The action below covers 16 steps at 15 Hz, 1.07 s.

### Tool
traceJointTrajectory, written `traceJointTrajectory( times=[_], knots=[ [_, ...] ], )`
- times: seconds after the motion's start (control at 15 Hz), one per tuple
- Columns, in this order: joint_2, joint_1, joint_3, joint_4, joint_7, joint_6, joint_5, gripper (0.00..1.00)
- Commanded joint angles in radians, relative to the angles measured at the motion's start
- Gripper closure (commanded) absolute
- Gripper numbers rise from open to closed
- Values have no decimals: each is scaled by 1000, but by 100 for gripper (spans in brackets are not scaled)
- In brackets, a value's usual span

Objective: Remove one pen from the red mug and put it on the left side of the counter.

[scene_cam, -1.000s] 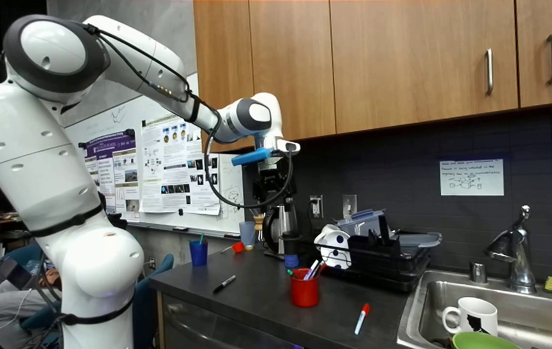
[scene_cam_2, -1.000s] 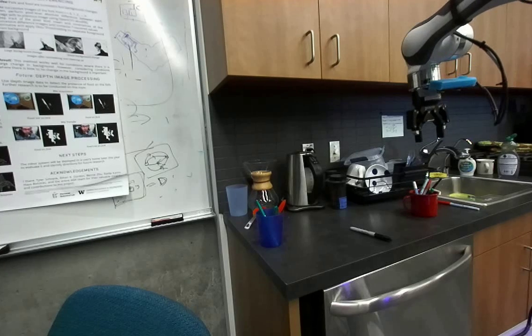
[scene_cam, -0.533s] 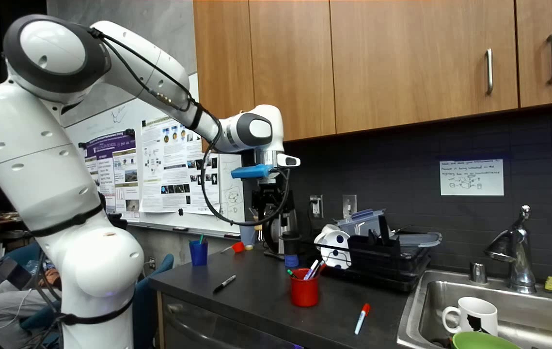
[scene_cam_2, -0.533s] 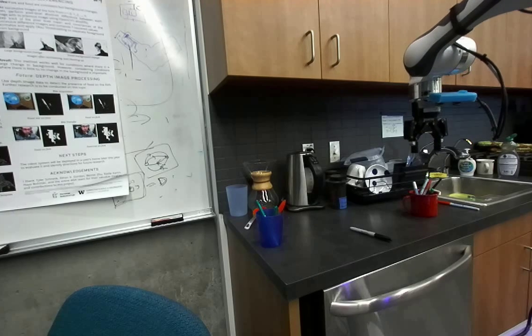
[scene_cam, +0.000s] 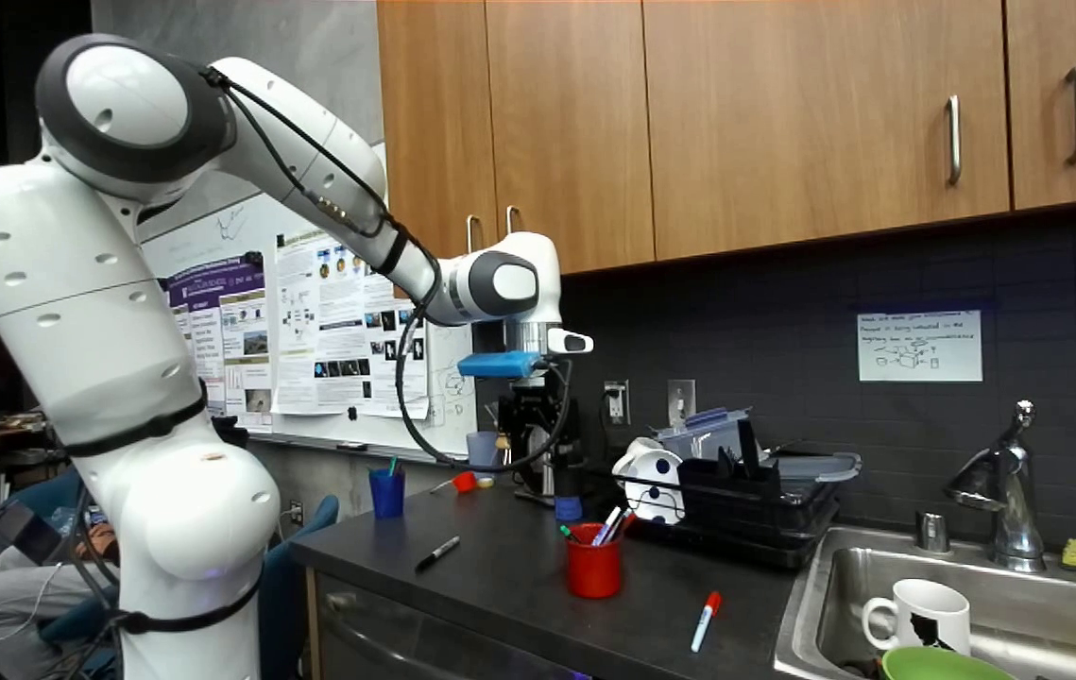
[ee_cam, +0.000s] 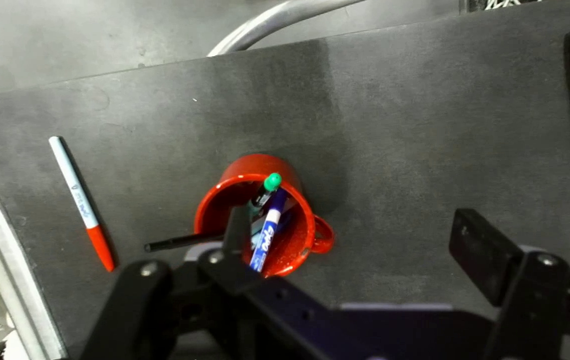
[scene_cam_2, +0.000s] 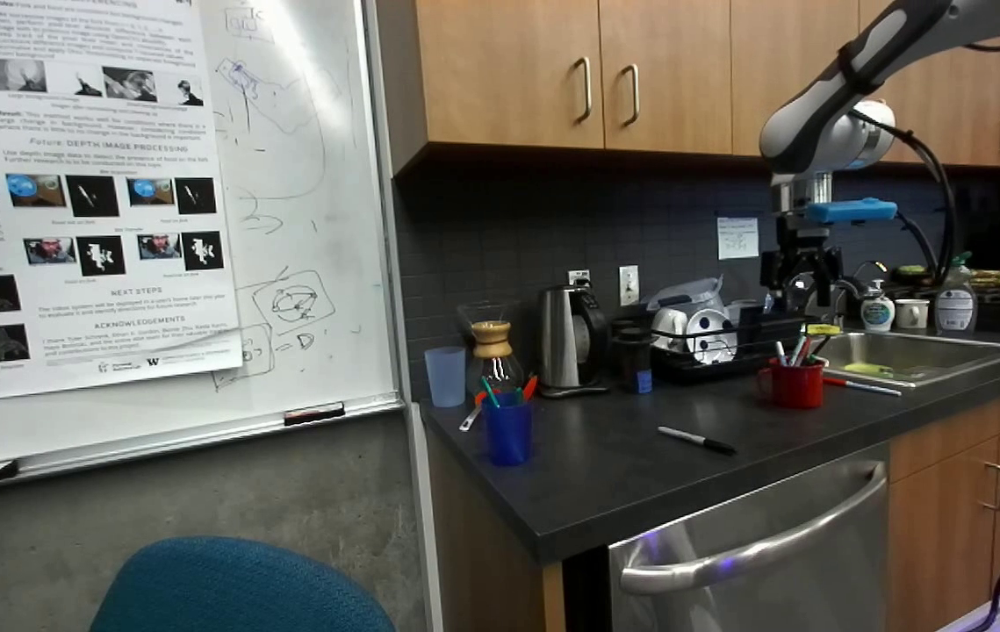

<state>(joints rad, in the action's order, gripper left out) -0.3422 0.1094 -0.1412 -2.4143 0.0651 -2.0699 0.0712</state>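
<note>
Holding gripper spread apart, empty, above red mug, off-centre; seeing dark pen slanting out of it. Possibly risking tipping mug by descending here, or snagging blue marker through crowding.

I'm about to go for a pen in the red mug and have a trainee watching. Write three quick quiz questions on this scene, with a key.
1. True or false: the gripper hangs open above the counter.
2. Which loose pen lies nearer the sink: A, the black-capped pen, or B, the red-capped pen?
3. Fill in: in the wrist view, the slim dark pen pokes out over the rim of the ...

Key: 1 true; 2 B; 3 red mug.
</note>
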Motion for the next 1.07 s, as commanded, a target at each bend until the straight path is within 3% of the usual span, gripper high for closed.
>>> traceJointTrajectory(
  times=[0.0,1.0],
  knots=[
    [40,7,-2,-4,-17,-46,-26,0],
    [118,23,-22,4,13,-42,-27,0]
  ],
)
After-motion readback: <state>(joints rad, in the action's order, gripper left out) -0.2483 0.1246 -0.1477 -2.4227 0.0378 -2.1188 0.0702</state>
